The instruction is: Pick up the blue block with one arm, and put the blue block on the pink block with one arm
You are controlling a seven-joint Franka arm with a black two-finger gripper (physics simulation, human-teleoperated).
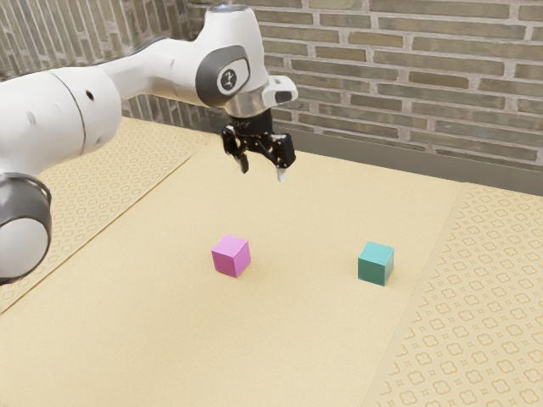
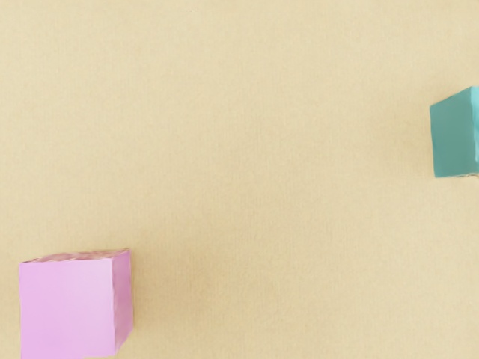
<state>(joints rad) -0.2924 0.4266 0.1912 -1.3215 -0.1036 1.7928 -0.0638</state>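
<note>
A pink block point(image 1: 231, 255) rests on the tan table near the middle. A teal-blue block point(image 1: 376, 262) sits well apart from it, toward the exterior view's right. My black gripper point(image 1: 264, 169) hangs high above the table, behind the pink block and up from it, fingers spread open with nothing between them. In the wrist view the pink block point(image 2: 75, 304) and the teal-blue block point(image 2: 456, 132) lie far apart on bare tabletop.
The plain tan mat point(image 1: 254, 322) is flanked by patterned strips point(image 1: 475, 322) on both sides. A brick wall point(image 1: 407, 68) runs along the back. The white arm point(image 1: 102, 93) enters from the exterior view's upper left.
</note>
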